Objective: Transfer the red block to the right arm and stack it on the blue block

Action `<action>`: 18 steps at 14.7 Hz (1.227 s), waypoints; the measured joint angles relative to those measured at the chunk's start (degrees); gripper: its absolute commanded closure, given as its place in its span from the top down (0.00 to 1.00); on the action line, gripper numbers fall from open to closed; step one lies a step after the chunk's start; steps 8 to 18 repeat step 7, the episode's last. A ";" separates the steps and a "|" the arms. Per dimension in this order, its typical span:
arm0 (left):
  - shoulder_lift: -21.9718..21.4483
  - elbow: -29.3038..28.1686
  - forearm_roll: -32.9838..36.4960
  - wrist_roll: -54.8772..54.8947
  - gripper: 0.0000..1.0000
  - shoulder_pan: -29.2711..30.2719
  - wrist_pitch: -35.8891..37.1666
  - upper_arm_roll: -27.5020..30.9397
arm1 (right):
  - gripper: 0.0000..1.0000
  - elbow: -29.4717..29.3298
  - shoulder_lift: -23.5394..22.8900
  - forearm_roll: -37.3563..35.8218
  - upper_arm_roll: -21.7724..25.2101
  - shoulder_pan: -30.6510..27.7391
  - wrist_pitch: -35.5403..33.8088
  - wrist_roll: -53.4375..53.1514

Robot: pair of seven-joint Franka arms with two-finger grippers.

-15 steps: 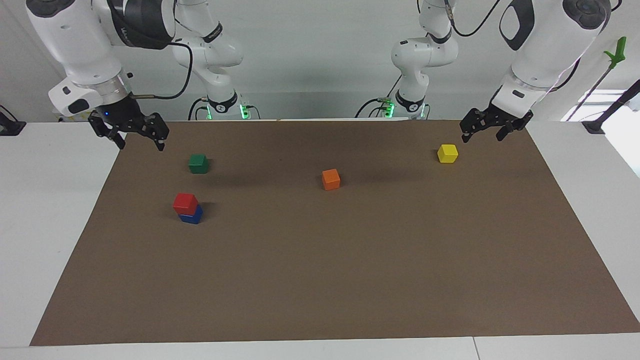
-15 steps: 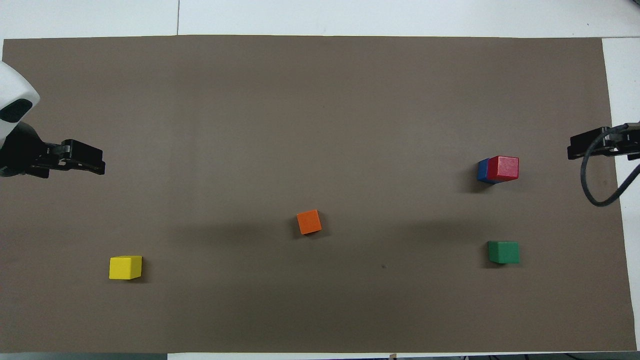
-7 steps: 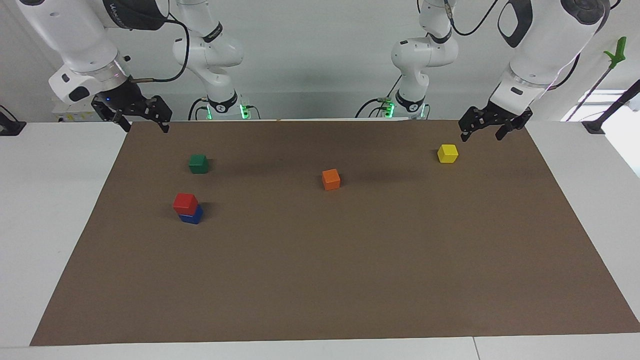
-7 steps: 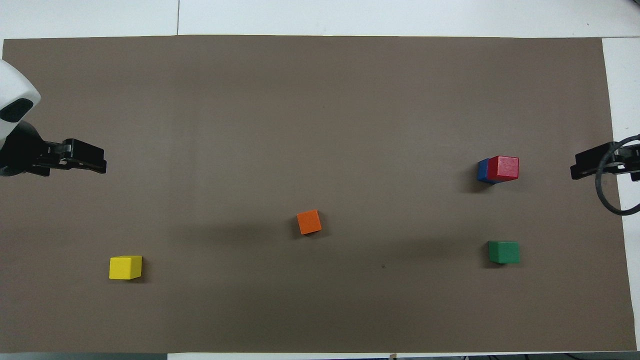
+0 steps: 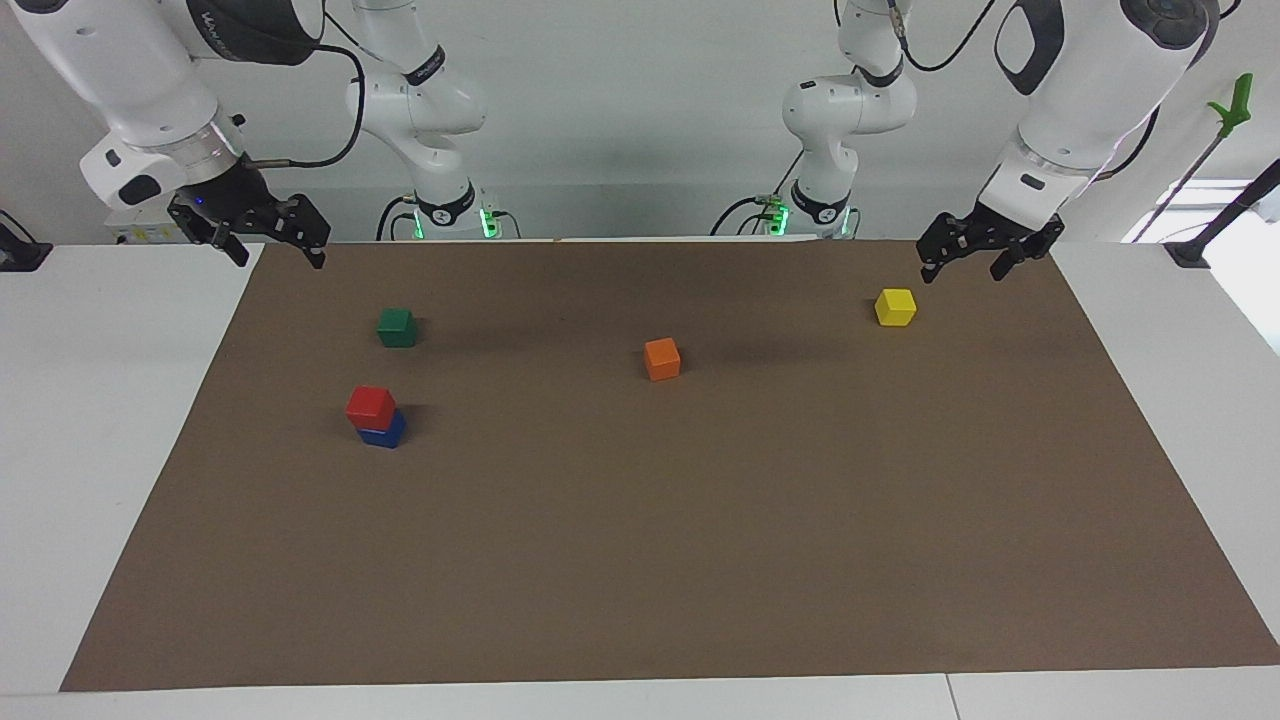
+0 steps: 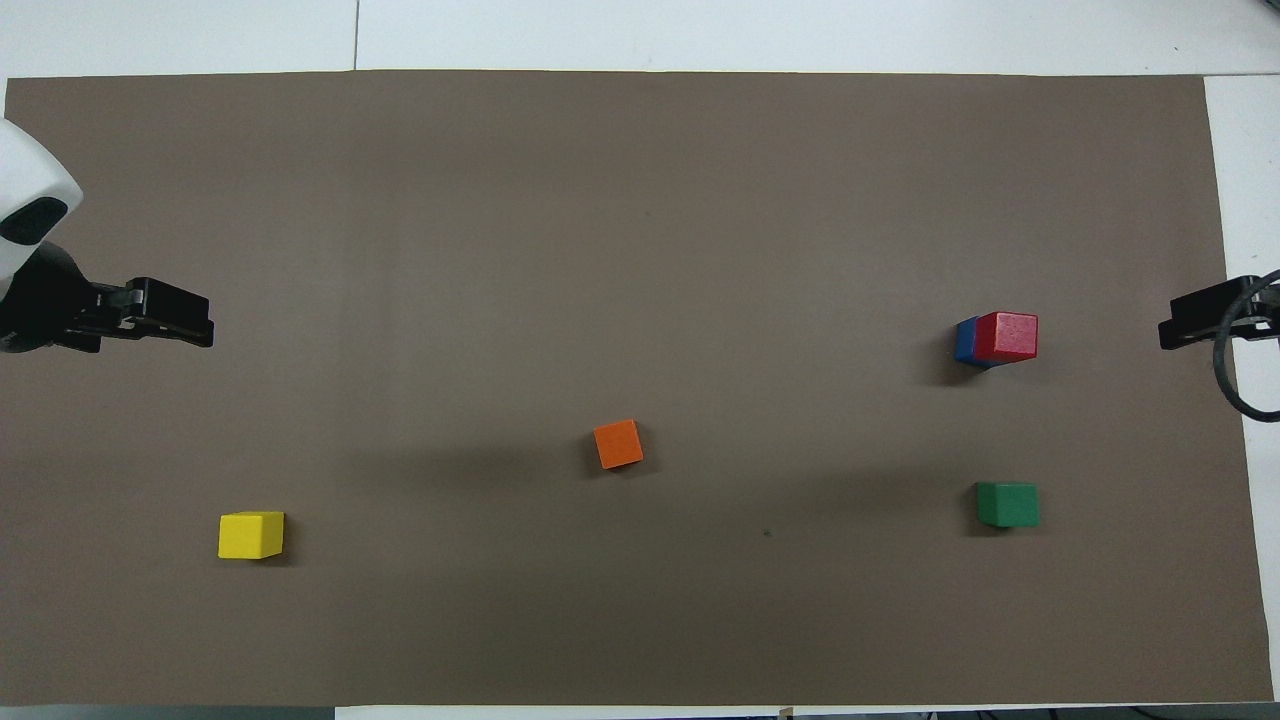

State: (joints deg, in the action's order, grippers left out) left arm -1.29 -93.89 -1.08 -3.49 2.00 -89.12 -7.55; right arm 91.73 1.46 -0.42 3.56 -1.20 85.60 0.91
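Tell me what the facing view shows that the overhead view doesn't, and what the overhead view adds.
Only the facing view shows more of the arms and both open grippers raised: the right gripper at the mat's corner, the left gripper by the yellow block. Only the overhead view shows the red block's offset on the blue block from above. Both show the stack, the green block and the orange block.
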 measured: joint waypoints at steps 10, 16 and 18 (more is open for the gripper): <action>-0.10 0.00 0.00 0.00 1.00 0.00 -0.06 0.01 | 1.00 0.01 -0.09 -0.51 -0.02 0.01 1.47 0.00; -0.10 0.00 0.00 0.00 1.00 0.00 -0.06 0.01 | 1.00 0.01 -0.09 -0.51 -0.02 0.01 1.47 0.00; -0.10 0.00 0.00 0.00 1.00 0.00 -0.06 0.01 | 1.00 0.01 -0.09 -0.51 -0.02 0.01 1.47 0.00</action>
